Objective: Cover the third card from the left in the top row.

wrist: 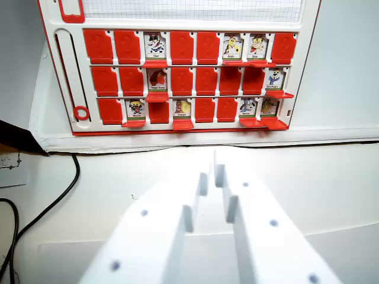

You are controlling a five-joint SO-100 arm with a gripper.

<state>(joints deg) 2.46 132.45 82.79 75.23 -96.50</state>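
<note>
The pincer [211, 168] hangs nearly closed over the table [331, 183], well short of the red board [177, 71].

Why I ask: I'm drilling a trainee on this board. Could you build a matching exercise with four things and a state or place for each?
1 top row's third card
2 top row's first slot
3 black cable
4 pincer

A under a red flap
B picture showing
C white, low in view
D wrist view's left, on the table

Pairs: 1-B, 2-A, 3-D, 4-C.
</note>
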